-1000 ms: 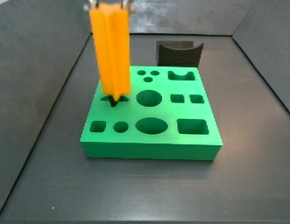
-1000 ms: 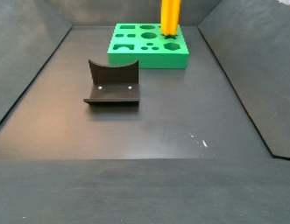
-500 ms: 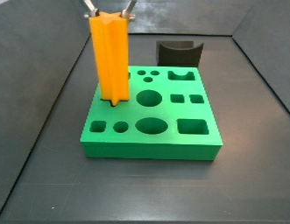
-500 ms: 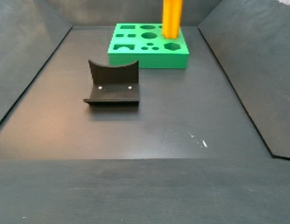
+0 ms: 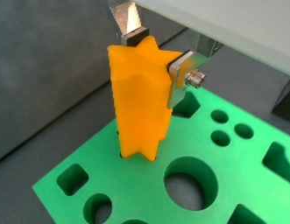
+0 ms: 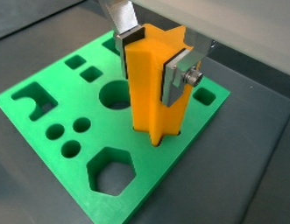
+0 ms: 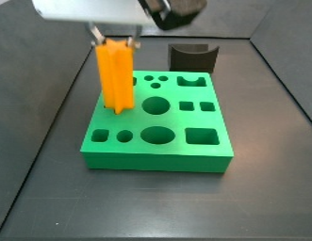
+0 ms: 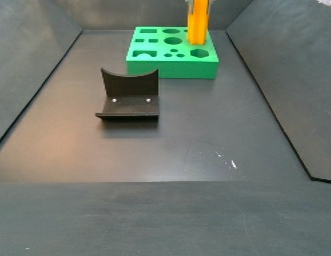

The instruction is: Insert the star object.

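The star object (image 7: 115, 75), a bright orange ridged prism, stands upright with its lower end in a hole at the far left of the green block (image 7: 158, 155). It also shows in both wrist views (image 5: 141, 105) (image 6: 153, 87) and in a side view (image 8: 197, 22). My gripper (image 7: 114, 40) is above the block, shut on the star's top. Both wrist views show the gripper (image 5: 157, 59) (image 6: 151, 61) with one dark pad against each side of the star. The star's lower end is hidden inside the hole.
The green block (image 6: 153, 162) (image 8: 168, 68) has several other holes: round, square, hexagonal and curved. The dark fixture (image 7: 193, 55) (image 8: 128, 95) stands on the dark floor apart from the block. Dark walls enclose the floor.
My gripper has come down with the star object, and the star now stands much lower in the block's hole. The green block has shifted slightly.
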